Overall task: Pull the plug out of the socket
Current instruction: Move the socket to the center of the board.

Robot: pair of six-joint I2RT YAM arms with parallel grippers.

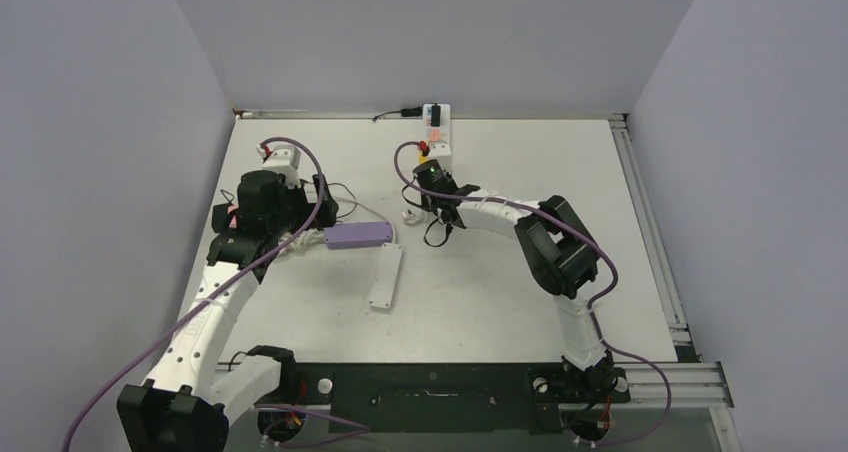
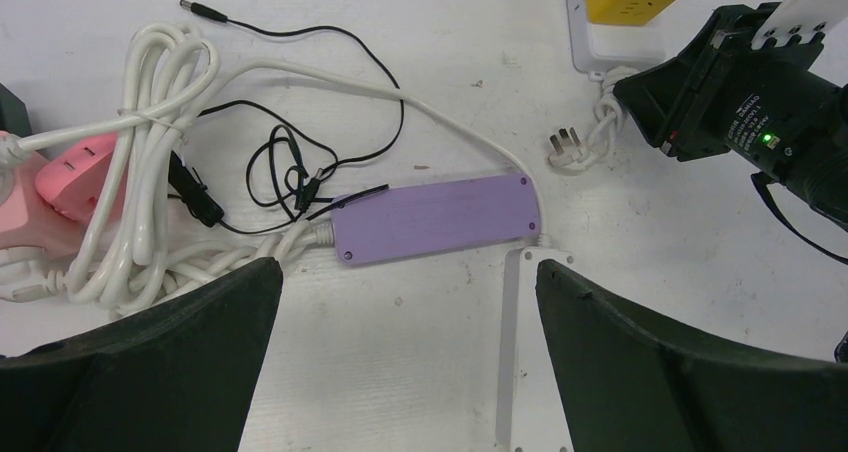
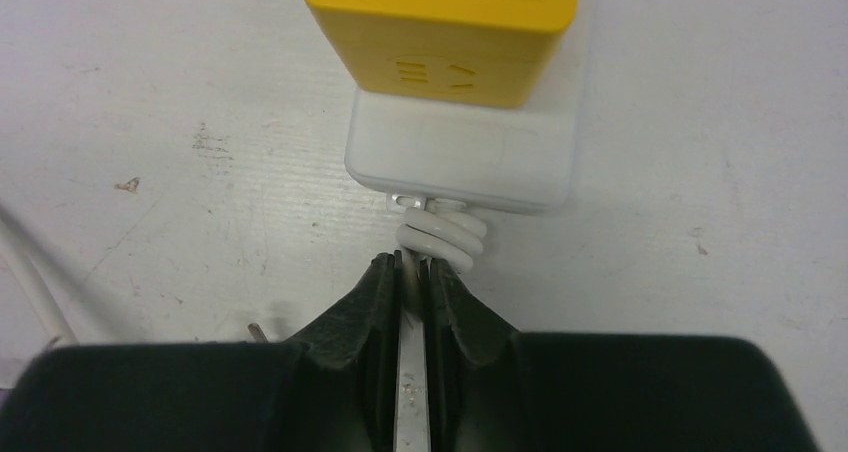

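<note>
1. My right hand [image 3: 410, 272] is clenched tight, its fingertips pinching the white cord [image 3: 442, 234] where it coils out of the white socket strip [image 3: 460, 157].
2. The yellow plug [image 3: 445, 32] sits seated in that strip, just beyond my right hand, toward the far side of the table [image 3: 150, 92].
3. My left hand [image 2: 408, 272] hangs released, spread wide above a purple power strip [image 2: 435, 217].

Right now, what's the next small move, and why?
Probably draw the right gripper back toward the near side, to drag the yellow plug closer: it sits in the white socket strip, while the right gripper is shut on that strip's cable, not the plug.
</note>
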